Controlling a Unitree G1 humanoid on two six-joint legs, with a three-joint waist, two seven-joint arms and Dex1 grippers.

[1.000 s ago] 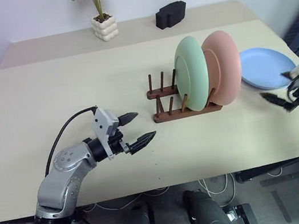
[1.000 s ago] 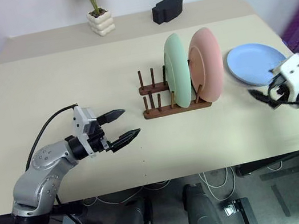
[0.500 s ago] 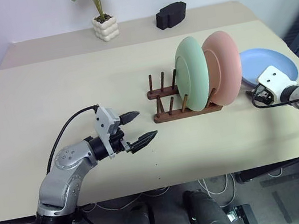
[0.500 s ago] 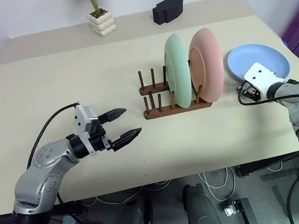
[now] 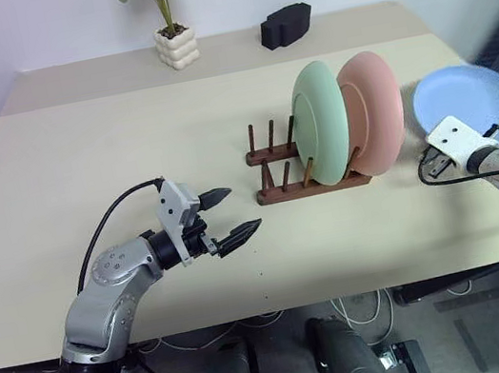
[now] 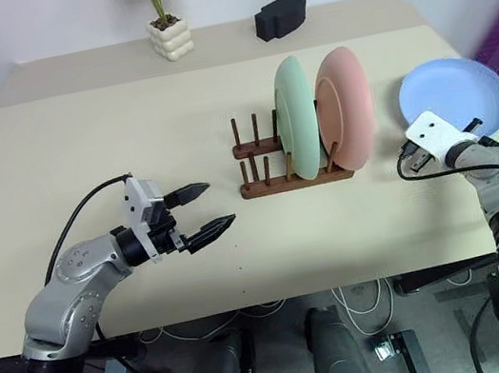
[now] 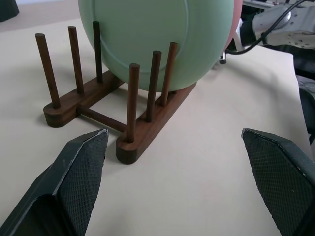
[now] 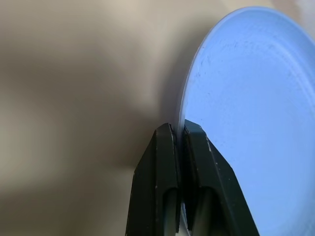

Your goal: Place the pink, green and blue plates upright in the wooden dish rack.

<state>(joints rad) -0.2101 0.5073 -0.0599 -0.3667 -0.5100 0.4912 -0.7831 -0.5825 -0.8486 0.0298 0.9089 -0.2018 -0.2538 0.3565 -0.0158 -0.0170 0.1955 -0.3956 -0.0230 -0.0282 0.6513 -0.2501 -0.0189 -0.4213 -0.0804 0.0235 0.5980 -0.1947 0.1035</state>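
- Beside the rack (image 5: 304, 169), in the head views, the right hand (image 5: 487, 133) pinches the blue plate (image 5: 467, 105) by its rim, tilted up; a thin edge grip could let it swing or slip.
- Ahead of the wide-open left hand (image 7: 182, 172), in its wrist view, the green plate (image 7: 147, 39) and pink plate (image 5: 374, 111) stand upright; a careless insertion could knock them.
- Between the right hand's fingers (image 8: 165, 167), in its wrist view, only the plate's edge is caught.

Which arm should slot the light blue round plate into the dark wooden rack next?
Right. The right claw is shut on the rim of the light blue round plate, already tilted up beside the dark wooden rack. The left claw hangs open, holding nothing.
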